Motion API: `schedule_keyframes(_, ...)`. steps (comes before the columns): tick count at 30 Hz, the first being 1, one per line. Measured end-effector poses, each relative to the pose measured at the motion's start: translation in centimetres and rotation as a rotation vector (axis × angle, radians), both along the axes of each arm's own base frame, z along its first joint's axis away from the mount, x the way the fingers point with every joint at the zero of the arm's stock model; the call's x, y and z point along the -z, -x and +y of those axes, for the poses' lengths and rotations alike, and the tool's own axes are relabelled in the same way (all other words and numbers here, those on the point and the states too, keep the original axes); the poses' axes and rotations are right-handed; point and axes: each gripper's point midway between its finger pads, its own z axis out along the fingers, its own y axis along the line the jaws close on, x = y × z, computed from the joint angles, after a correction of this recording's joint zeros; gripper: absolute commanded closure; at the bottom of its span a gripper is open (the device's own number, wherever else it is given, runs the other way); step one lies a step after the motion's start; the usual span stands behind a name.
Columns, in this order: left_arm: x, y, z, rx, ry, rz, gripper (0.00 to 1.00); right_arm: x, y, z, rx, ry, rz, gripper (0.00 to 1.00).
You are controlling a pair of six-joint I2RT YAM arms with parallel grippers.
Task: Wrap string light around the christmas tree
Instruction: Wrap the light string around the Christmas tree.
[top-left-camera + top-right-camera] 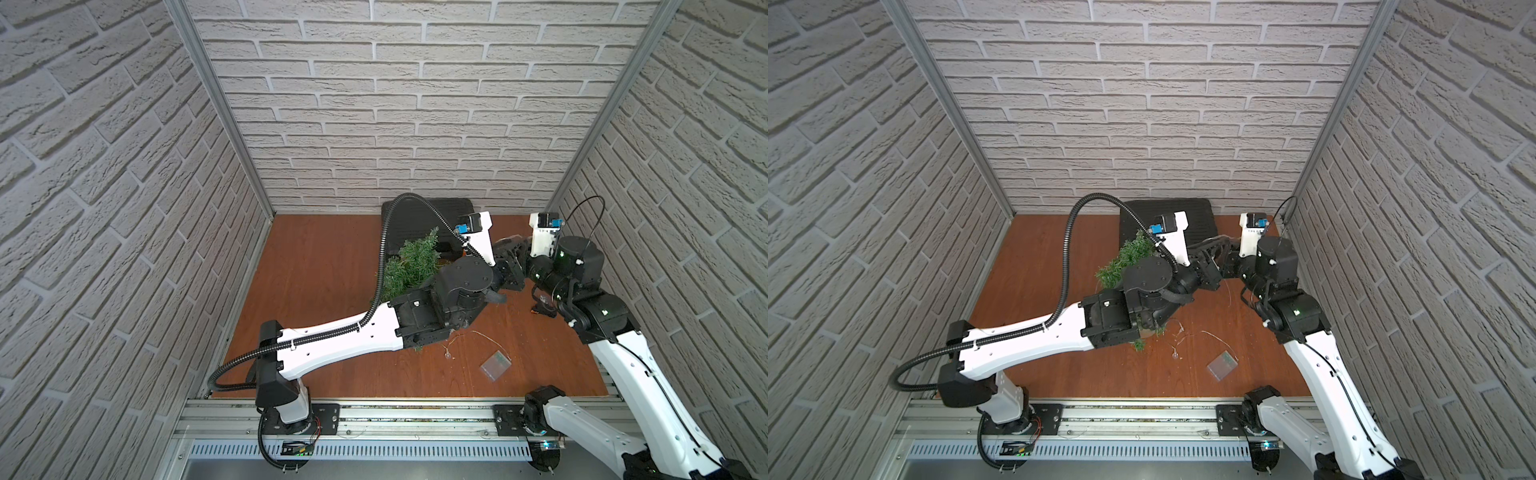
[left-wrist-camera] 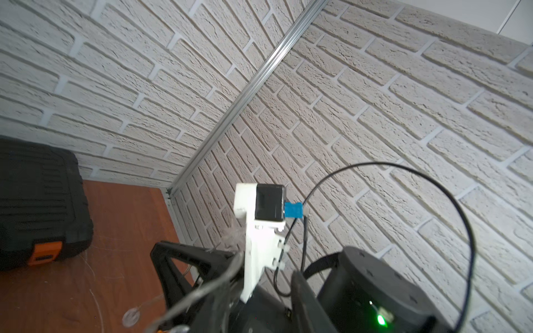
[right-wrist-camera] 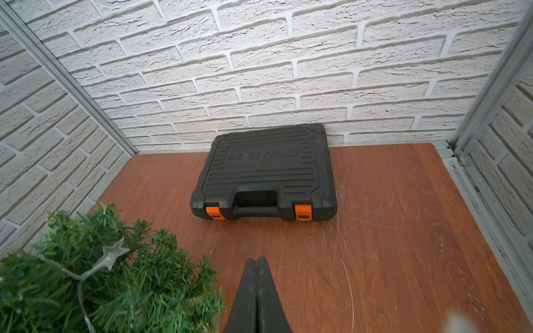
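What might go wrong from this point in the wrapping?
The left arm crosses over the christmas tree; moving it may tip the tree. The left pincer and right pincer sit very close together, so they may collide. The string light trails loose over the table to its clear box, which may snag or drag.

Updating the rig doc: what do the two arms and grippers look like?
White shells, black joint housings on left arm and right arm; white wrist-camera brackets, blue tags. Ribbed black conduit on the left; thin black cable, green light on the right. Black tapered left gripper, right gripper.
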Motion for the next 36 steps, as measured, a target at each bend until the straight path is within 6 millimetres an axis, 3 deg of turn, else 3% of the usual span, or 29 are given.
schedule_keyframes(4,-0.8,0.5,1.1,0.014,-0.035,-0.024,0.23,-0.7,-2.3,0.3,-0.02,-0.015,0.015,0.97)
schedule_keyframes(10,-1.3,1.3,3.7,0.043,-0.095,-0.069,0.21,-1.3,-5.2,1.1,-0.063,-0.047,0.016,0.97)
schedule_keyframes(13,-1.6,0.7,5.2,0.051,-0.161,-0.085,0.22,-1.2,-6.3,1.8,-0.097,-0.065,0.02,0.97)
schedule_keyframes(16,-2.3,-1.6,7.8,0.027,-0.213,-0.076,0.28,-1.2,-7.2,2.6,-0.136,-0.084,0.023,0.97)
schedule_keyframes(23,-3.3,-8.2,17.0,-0.103,-0.276,-0.013,0.36,-2.4,-8.4,4.8,-0.24,-0.152,-0.002,0.97)
schedule_keyframes(29,-1.5,-13.7,24.3,-0.175,-0.316,0.08,0.37,-2.8,-9.3,6.9,-0.339,-0.233,-0.009,0.97)
schedule_keyframes(33,0.8,-16.6,26.9,-0.152,-0.349,0.139,0.37,-2.6,-9.5,8.4,-0.399,-0.253,-0.007,0.97)
schedule_keyframes(36,3.3,-18.5,26.7,-0.081,-0.4,0.163,0.36,-2.6,-9.4,9.9,-0.45,-0.26,-0.015,0.97)
